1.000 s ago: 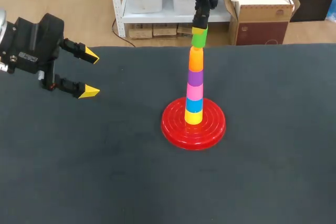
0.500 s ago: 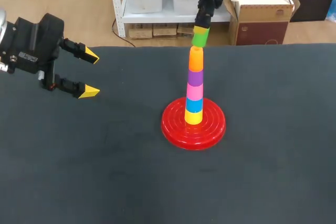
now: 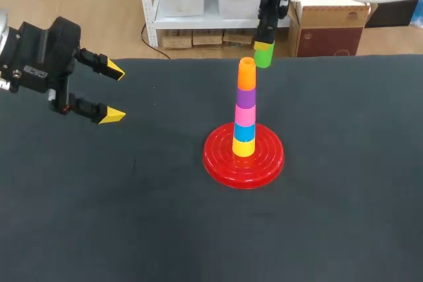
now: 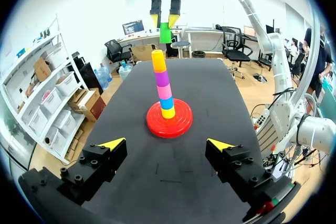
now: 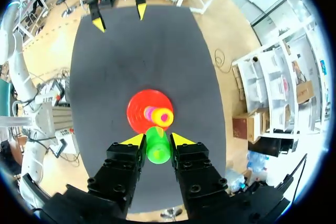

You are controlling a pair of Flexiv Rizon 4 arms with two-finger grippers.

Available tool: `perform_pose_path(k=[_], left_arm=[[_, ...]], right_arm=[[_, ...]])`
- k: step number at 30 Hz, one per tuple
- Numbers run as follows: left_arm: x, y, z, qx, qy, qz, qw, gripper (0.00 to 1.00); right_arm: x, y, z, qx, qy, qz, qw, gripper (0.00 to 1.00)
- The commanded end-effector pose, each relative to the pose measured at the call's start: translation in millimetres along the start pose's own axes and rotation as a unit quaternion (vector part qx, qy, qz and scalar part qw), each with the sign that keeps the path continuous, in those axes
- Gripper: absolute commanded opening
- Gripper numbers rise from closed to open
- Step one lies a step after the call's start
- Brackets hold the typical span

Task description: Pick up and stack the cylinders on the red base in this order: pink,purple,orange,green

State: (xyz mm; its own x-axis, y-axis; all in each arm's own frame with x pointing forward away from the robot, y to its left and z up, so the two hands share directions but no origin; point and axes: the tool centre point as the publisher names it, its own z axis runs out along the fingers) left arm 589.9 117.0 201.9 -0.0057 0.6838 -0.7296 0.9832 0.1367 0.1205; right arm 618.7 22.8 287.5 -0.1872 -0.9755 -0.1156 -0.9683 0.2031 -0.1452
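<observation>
Last step, I judge: my right gripper [image 5: 156,139] pinches the green cylinder [image 3: 263,56] just above and aside of the orange cylinder [image 3: 246,76] topping the stack on the red base [image 3: 221,163], needing centring, then lowering; my left gripper [image 3: 106,92] hangs spread.

At the frame's centre the red base [image 3: 221,162] shows concentric ridges. Rising from it: yellow cylinder [image 3: 243,148], blue cylinder [image 3: 244,133], pink cylinder [image 3: 245,115], purple cylinder [image 3: 246,98], orange cylinder [image 3: 246,75]. The green cylinder [image 3: 263,57] is at upper centre. The left gripper [image 3: 114,93] and right gripper [image 5: 157,140] are black with yellow tips. The table [image 3: 344,216] is plain charcoal.
</observation>
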Motion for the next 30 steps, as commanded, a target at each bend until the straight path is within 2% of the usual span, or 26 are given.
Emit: perform_pose_path(k=[1, 8, 14, 30], left_arm=[[1.4, 0.3, 1, 0.000, -0.001, 0.001, 1.000, 1.00], [1.4, 0.3, 1, 0.000, -0.001, 0.001, 1.000, 1.00], [1.4, 0.3, 1, 0.000, -0.001, 0.001, 1.000, 1.00], [1.4, 0.3, 1, 0.000, -0.001, 0.001, 1.000, 1.00]], right_arm=[[-12, -9, -6, -0.009, 0.050, 0.006, 0.999, 0.00], [-16, -11, -9, -0.012, 0.051, 0.006, 0.999, 0.00], [-25, -9, -3, -0.033, 0.059, -0.004, 0.998, 0.00], [-29, -13, 9, -0.048, 0.059, -0.002, 0.997, 0.00]])
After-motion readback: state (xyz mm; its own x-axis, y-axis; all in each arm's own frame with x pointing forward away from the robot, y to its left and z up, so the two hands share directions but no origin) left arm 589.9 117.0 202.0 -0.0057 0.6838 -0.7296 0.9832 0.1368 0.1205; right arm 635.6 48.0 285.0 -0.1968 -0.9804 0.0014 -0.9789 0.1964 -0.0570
